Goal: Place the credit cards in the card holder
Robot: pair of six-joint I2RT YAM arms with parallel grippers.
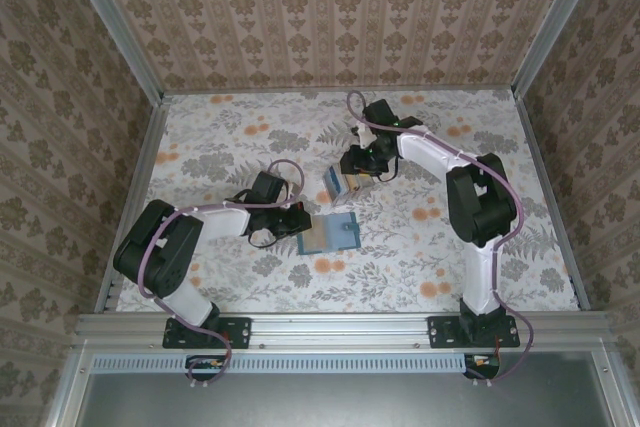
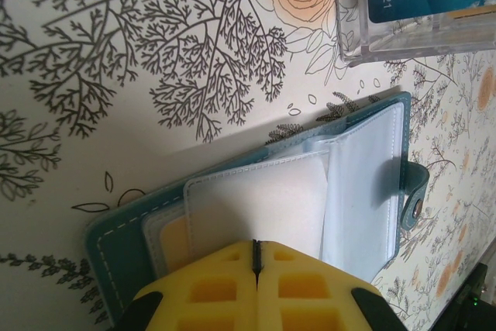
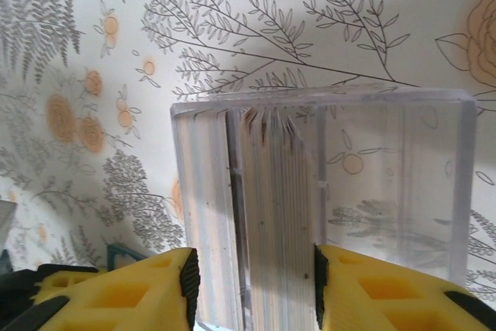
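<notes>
At mid-table, just in front of the left arm, the card holder (image 1: pixel 330 235) lies open and flat, teal cover down, clear sleeves up, snap tab at its side. The sleeves are not all empty. A yellow-tan card shows in one.

The credit cards (image 3: pixel 271 215) stand on edge as a packed stack inside a clear box (image 3: pixel 395 191), just beyond the holder and not touching it. A blue one faces the box wall in the left wrist view.

The left gripper (image 2: pixel 257 267) is closed tight w/ nothing btw. its fingers, tips resting on the top sleeve, prob. to pin the holder down. The right gripper (image 3: pixel 256 284) stands approx. half wide, one finger each side of the stack. If it pinches already or only straddles, I cannot tell.

Judgement: the task is under way. A card is already out of the box and in a sleeve. The picking, carrying and sliding-in of the other cards is left, w/ the flowered table (image 1: pixel 479 128) bearing both things.
</notes>
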